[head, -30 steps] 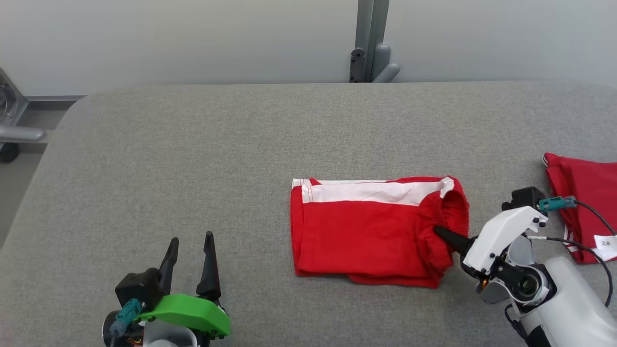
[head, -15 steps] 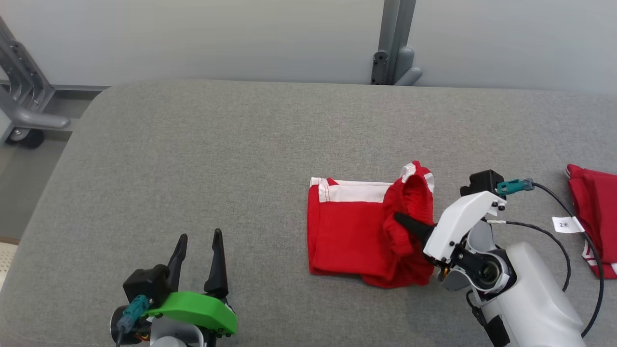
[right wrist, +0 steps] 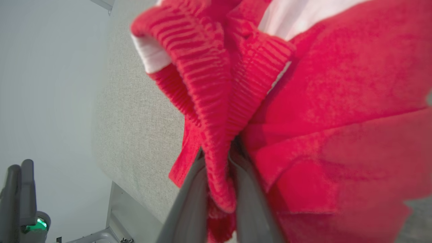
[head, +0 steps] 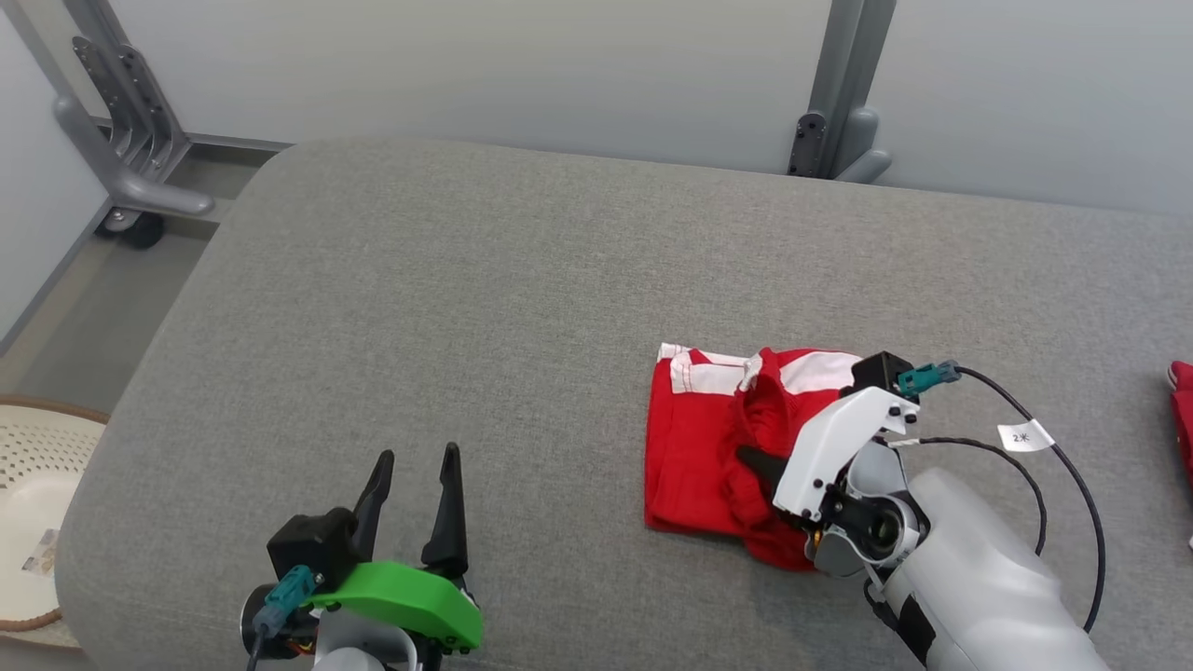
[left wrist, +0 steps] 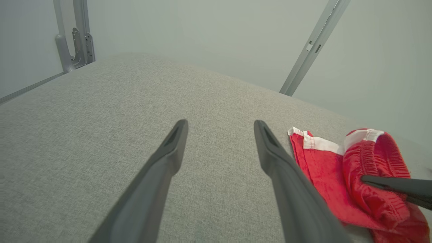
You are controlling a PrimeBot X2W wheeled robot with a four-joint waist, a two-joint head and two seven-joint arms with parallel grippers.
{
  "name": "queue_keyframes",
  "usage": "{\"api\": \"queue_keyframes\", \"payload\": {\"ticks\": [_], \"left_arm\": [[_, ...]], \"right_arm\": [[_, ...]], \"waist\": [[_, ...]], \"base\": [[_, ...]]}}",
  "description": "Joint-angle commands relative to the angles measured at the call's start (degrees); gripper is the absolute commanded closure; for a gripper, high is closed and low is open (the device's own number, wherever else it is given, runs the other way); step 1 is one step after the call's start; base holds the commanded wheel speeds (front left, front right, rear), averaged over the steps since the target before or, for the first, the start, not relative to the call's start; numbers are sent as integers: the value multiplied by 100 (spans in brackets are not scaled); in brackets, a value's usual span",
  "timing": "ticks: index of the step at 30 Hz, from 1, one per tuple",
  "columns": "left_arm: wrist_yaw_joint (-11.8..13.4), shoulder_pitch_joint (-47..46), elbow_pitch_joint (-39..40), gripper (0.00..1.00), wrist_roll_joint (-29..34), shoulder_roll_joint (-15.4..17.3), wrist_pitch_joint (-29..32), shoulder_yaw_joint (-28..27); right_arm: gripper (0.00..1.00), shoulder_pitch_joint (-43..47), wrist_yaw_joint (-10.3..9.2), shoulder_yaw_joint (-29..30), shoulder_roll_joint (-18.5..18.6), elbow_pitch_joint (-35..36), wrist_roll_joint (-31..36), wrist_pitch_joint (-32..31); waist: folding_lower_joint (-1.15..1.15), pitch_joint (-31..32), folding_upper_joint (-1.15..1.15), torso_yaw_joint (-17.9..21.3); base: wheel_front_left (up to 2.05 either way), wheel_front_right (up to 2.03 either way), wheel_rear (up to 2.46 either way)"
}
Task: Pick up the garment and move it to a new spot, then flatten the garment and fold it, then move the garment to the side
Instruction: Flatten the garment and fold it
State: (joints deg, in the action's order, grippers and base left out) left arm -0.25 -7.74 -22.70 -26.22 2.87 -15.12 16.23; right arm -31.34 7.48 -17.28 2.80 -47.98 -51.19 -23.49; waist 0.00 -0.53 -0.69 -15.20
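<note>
Your right gripper is clamped narrowly on the elastic waistband of the red shorts. In the right wrist view the ribbed band is pinched between the two fingers, and a fold of it bulges up above them. The shorts lie on the grey padded table, right of centre and toward the near edge. Most of the cloth rests flat in a compact, layered rectangle with the white stripe along its far edge. Only the waistband end is gathered up and drawn over the rest. Your left gripper hangs over bare table at the near left, well apart from the shorts, with its fingers spread wide and nothing between them. Judging by that layered shape, the pick-up, the flattening and at least part of the folding look done. What you have in hand reads as either a last fold of the waistband end across the body or the start of the carry to the side; the pictures do not settle which. Either way the shorts are not yet set aside, and the bunched end will need laying down flat if the fold is to hold. A second red garment lies at the far right edge of the table, and a pale perforated basket sits on the floor off the table's left end.
</note>
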Motion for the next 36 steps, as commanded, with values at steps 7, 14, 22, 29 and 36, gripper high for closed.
{"api": "queue_keyframes", "payload": {"ticks": [7, 14, 22, 29, 36], "left_arm": [[50, -49, -15, 0, -108, 8, 3, 115], [82, -24, 10, 0, -117, 8, 3, 136], [59, -95, 42, 0, -111, 8, 3, 102], [46, -143, 7, 0, -106, 8, 3, 84], [68, -37, 75, 0, 6, 8, 3, -43]], "right_arm": [[2, -472, 1, -583, 13, -637, -489, 467], [0, -795, 1, -1326, 13, -690, -884, 991], [0, -831, 1, -2128, 14, -599, -1357, 1263], [0, -1033, 0, -2779, 13, -403, -1726, 1621], [0, -1477, 0, -3057, 15, -431, -1392, 2351]], "waist": [[0, 53, 69, -172], [0, 45, 69, -192], [0, -51, 69, -182], [0, -92, 69, -174], [0, -10, 69, 43]], "base": [[0, 0, 0], [0, 0, 0], [0, 0, 0], [0, 0, 0], [0, 0, 0]]}}
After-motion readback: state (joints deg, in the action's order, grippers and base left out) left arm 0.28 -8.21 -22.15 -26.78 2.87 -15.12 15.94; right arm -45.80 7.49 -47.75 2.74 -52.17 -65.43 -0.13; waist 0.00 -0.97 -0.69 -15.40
